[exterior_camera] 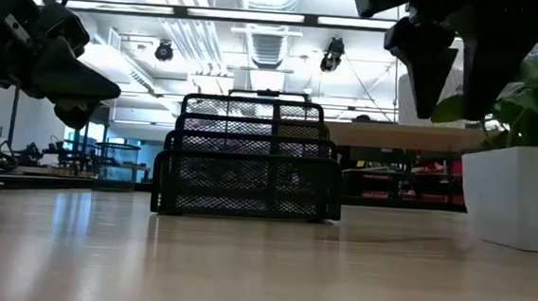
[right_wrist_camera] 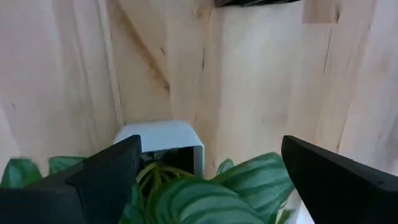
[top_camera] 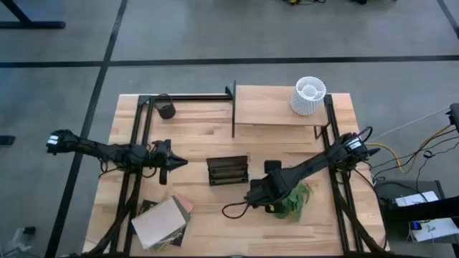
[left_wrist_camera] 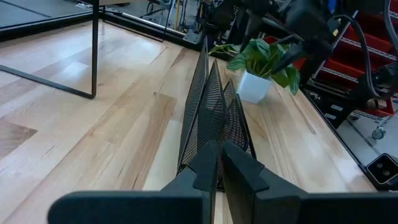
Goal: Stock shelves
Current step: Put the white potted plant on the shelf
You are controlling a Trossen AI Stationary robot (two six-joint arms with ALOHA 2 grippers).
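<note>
Open tabletop (top_camera: 193, 140) across the middle of the high view, between the shelves (top_camera: 280, 107) at upper centre-right and the black mesh rack (top_camera: 227, 170) at centre. Right gripper (right_wrist_camera: 208, 171), fingers spread wide, directly over the potted plant (top_camera: 294, 201) at lower right; leaves crowding the gap. Left gripper (top_camera: 174, 163), fingers together, just left of the rack. Lower left blocked by a stack of notebooks. Upper left: a dark cup (top_camera: 166, 109). White ribbed pot (top_camera: 308, 95) occupying the shelf board's right end.
</note>
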